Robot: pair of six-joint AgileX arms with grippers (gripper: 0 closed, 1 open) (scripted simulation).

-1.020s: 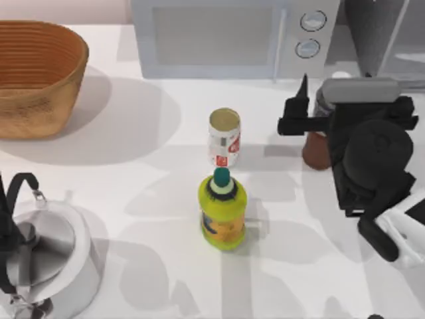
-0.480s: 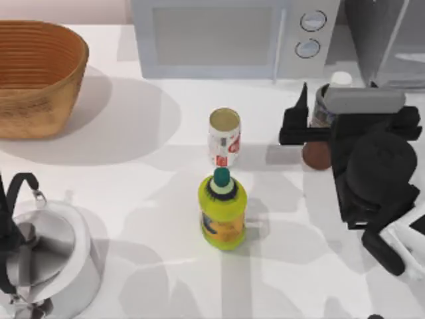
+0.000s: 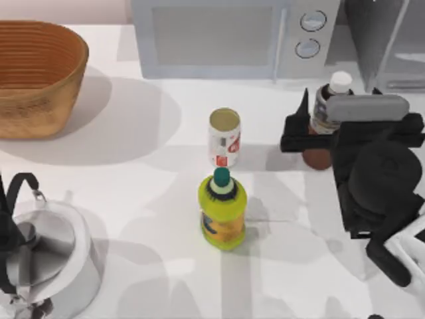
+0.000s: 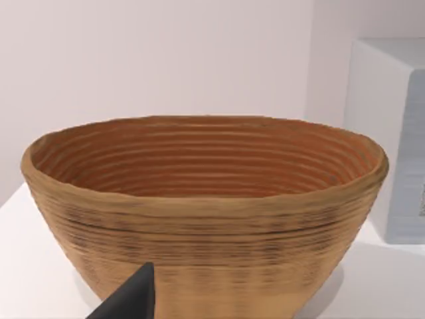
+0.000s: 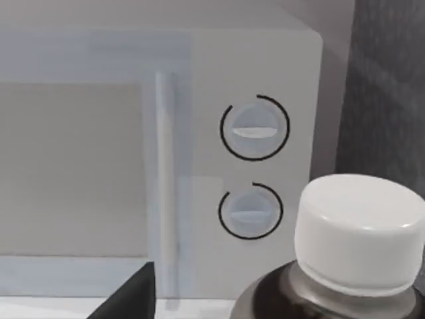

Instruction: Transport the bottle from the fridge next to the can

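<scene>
The dark reddish-brown bottle (image 3: 319, 156) with a white cap (image 3: 340, 81) stands upright at the table's right, just in front of the grey fridge (image 3: 382, 30). My right gripper (image 3: 320, 109) is open around its upper half. One black finger (image 3: 304, 100) stands a small gap to the bottle's left, while the other is hidden under the wrist. In the right wrist view the bottle's cap (image 5: 362, 229) is close, apart from the finger (image 5: 133, 299). The white can (image 3: 224, 137) with red markings stands mid-table, well left of the bottle. My left arm is parked facing the basket (image 4: 206, 212).
A stout yellow-green bottle (image 3: 222, 212) with a teal cap stands just in front of the can. The white microwave (image 3: 226, 33) spans the back, a wicker basket (image 3: 36, 76) sits back left, and a steel kettle (image 3: 46, 256) sits front left.
My right arm has shifted toward the front and slightly right, uncovering the bottle's white cap. The bottle has stayed almost in place.
</scene>
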